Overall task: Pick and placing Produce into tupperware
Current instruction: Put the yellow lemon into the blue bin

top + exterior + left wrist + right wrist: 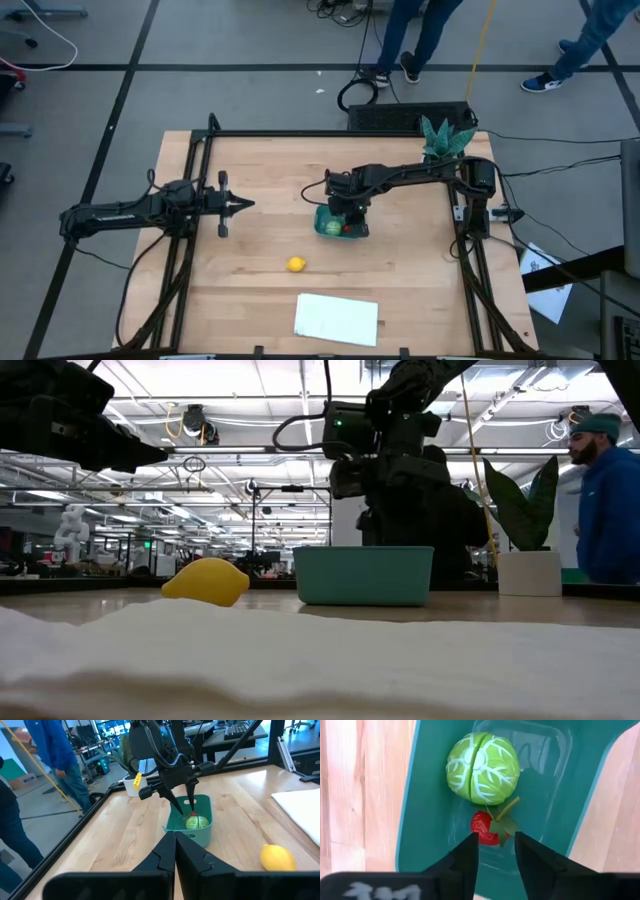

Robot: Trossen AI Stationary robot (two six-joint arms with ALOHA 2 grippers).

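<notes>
Three pieces of produce on show: one light-green ball [482, 768], one red strawberry [485, 827], one yellow lemon [296, 264]. One teal tub [322, 215], one white sheet [337, 319], one potted plant [444, 139]. Two robot arms, and at least two people beyond the table.

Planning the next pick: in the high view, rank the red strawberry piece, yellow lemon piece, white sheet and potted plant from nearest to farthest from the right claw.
1. Small red strawberry-like toy piece: in the teal plastic tub, directly beneath the open right claw.
2. Yellow lemon-shaped toy piece: on bare wood, toward the table's front.
3. Teal-leaved potted plant at the back right corner, and flat white sheet at the front edge: too close to call.
</notes>
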